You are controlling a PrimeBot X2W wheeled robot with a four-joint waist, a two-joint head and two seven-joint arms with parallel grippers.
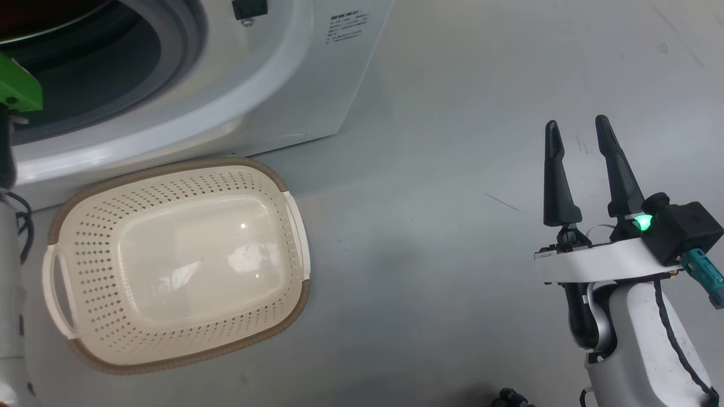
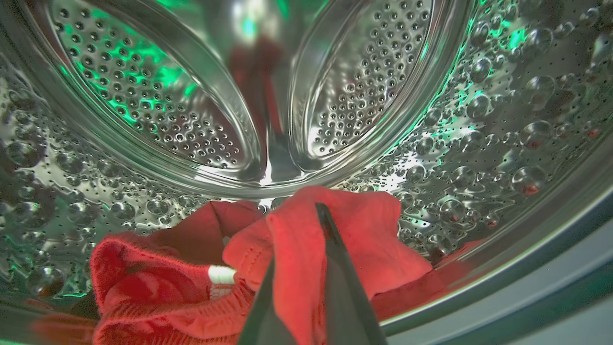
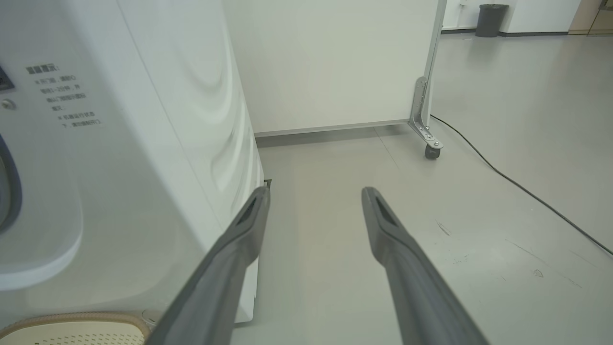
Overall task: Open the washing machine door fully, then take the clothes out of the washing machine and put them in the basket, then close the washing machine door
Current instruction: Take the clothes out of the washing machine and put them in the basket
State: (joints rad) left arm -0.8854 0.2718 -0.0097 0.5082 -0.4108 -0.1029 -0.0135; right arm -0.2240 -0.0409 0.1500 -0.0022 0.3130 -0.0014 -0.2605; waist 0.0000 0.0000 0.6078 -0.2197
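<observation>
Inside the steel drum [image 2: 479, 120] of the washing machine [image 1: 271, 85], the red clothes [image 2: 158, 287] lie bunched on the drum's floor, with a small white patch showing. My left gripper [image 2: 297, 239] is shut on a fold of the red fabric, which drapes over its dark fingers [image 2: 335, 278]. The cream basket [image 1: 169, 165] stands empty on the floor in front of the machine. My right gripper [image 1: 577, 123] hangs open over bare floor to the right, well away from both, with nothing between its fingers. The washing machine door is out of view.
The grey drum seal [image 1: 169, 51] rings the opening, and my left arm's green part [image 1: 17, 90] shows at its edge. Beside the machine [image 3: 143, 143] stand a white partition panel [image 3: 335, 62] on a caster [image 3: 432, 152]. A black cable [image 3: 527, 191] crosses the grey floor.
</observation>
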